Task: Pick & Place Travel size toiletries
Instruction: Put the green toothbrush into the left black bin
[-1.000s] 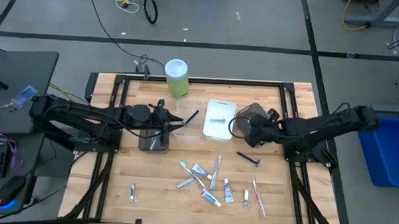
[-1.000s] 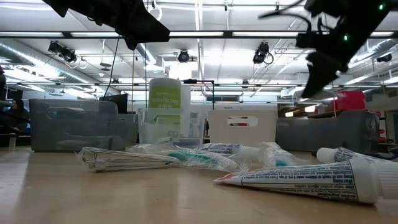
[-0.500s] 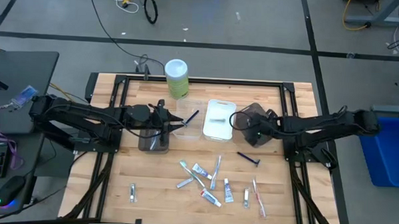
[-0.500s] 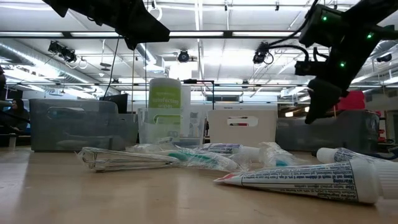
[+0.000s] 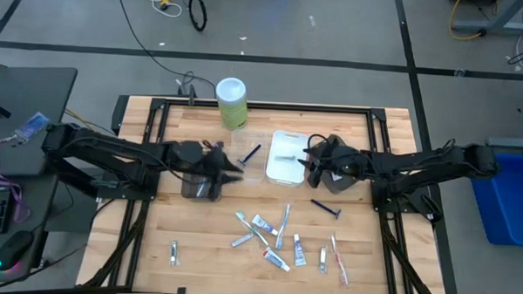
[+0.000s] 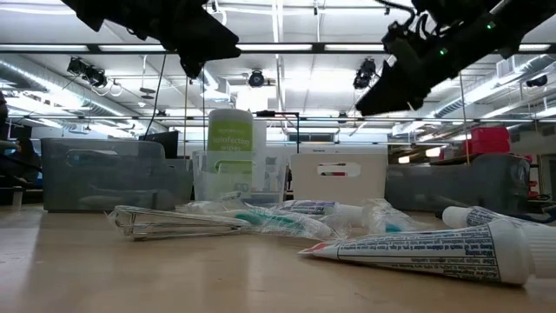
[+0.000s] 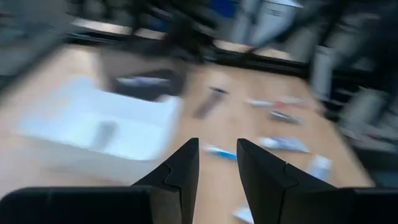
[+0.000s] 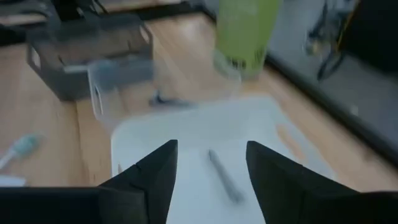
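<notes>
Toiletries (image 5: 280,239) loose below trays, right pincer (image 5: 311,163) wide over white tray (image 5: 286,165), left pincer (image 5: 236,164) narrow, empty

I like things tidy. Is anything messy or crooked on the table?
Yes. The toiletries lie scattered at all angles near the front of the table, and a dark blue stick leans crookedly across the clear tray. Nothing looks spilled or broken.

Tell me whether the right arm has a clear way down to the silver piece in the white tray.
Probably yes: the right gripper hangs open right above the white tray, and nothing lies over the silver piece.
</notes>
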Controlling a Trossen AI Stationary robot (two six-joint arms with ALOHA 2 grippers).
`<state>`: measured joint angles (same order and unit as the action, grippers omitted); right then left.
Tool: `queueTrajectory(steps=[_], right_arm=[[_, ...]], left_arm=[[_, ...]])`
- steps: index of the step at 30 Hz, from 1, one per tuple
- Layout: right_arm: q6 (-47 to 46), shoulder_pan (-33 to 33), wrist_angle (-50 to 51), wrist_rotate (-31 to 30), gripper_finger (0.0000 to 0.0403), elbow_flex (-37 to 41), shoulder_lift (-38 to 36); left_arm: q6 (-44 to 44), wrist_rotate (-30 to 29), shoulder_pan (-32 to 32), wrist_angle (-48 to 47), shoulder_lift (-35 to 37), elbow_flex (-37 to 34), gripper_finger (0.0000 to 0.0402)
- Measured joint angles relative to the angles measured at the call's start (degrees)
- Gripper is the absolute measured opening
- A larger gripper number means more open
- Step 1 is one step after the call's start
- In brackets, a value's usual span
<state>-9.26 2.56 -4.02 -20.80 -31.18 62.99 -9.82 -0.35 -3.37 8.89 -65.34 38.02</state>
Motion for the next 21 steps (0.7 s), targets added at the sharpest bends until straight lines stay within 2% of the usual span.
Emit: queueTrajectory(steps=[2,5,11,17,21], right_arm=[[3.2,0.2,-3.0,0.0,0.019,0.0,0.0],[6.6,0.7,-5.8,-0.1,0.018,0.0,0.0],[7.6,1.2,-5.6,-0.1,0.0162,0.0,0.0],[4.7,1.2,-1.0,0.0,0.0143,0.0,0.2],[4.7,1.2,0.6,0.0,0.0131,0.0,0.3]], left_arm=[[-1.7,2.5,-1.7,1.9,-3.0,0.0,0.0116],[-2.7,1.9,-3.9,5.8,-8.5,0.9,0.0116],[3.6,1.6,-5.9,1.2,-18.6,8.5,0.0116],[4.6,3.1,-7.0,-17.9,-28.5,18.3,0.0127],[9.7,2.2,-9.0,-30.9,-35.1,24.2,0.0148]])
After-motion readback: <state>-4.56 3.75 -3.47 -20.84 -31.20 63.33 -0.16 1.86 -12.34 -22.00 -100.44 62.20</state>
